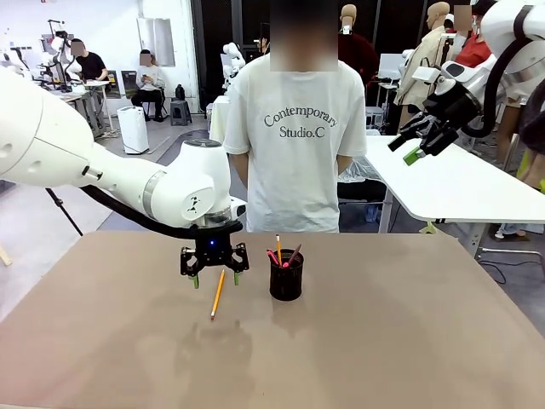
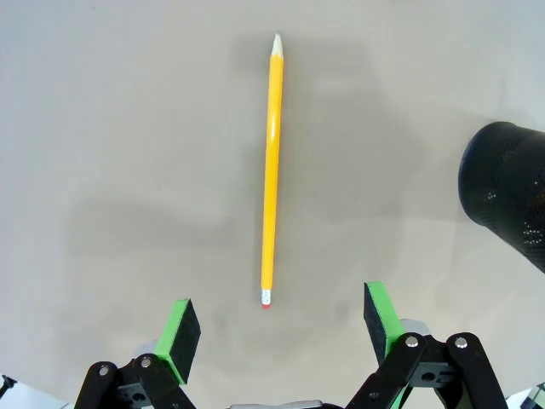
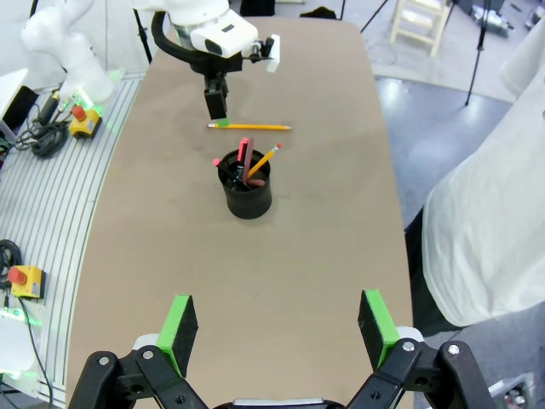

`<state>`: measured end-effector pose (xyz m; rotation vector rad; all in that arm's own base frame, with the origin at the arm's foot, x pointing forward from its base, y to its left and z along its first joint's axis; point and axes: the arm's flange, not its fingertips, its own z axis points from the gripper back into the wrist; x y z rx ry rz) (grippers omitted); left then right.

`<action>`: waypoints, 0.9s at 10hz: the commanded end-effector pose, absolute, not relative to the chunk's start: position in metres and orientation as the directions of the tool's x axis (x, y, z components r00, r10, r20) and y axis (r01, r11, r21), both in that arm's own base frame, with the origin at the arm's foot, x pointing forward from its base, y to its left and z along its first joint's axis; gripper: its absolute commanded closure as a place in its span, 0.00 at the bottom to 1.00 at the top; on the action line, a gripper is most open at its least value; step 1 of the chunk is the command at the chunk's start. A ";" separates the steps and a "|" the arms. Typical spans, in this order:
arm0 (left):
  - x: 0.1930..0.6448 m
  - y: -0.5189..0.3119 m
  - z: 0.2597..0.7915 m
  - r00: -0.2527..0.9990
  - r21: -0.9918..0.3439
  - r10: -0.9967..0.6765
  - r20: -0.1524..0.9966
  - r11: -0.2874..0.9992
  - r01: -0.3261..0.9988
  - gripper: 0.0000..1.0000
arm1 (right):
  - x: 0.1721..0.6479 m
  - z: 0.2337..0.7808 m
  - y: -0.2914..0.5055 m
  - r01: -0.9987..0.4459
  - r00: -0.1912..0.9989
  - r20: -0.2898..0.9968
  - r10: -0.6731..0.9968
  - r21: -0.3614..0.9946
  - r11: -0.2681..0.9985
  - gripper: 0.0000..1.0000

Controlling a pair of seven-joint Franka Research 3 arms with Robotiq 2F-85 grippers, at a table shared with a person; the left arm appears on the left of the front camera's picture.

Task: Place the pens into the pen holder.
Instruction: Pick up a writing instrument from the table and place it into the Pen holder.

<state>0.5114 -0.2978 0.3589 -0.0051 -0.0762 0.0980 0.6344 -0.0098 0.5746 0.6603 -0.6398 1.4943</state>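
Your left fingers (image 1: 215, 279) hang low over the brown tabletop (image 1: 409, 341). They are spread wide with nothing in them. The long yellow-orange wooden pencil (image 2: 272, 170) lies flat on the tabletop right under them. In the left wrist view its eraser end sits between the two green pads and its sharp tip points away. Go straight down so there is one pad on each side of the pencil, then close gently. Try to grab it a bit up from the eraser, nearer the middle, so it is less likely to tip when you lift. Lift it higher than the rim of the small black round metal-mesh pen holder (image 1: 286, 277), which stands near the pencil on your right side. Turn the pencil upright before you let go. Watch out: a second yellow pencil (image 1: 278, 247), a pink-red pen (image 1: 272, 256) and a dark reddish-brown pen (image 1: 293, 254) already stick up out of the holder. They could bump the new one, or the cup could tip over. Your right fingers (image 1: 415, 145) are high up and far off to the side, wide open and empty, so they are not in the way. A person in a white T-shirt (image 1: 294, 128) stands at the far side of the tabletop and is not reaching in.
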 end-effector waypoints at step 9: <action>0.549 -0.301 0.333 0.981 -0.036 -0.033 0.193 0.999 0.040 0.00 | 0.631 0.575 -0.008 -1.000 -0.009 0.738 0.675 0.004 -0.018 0.00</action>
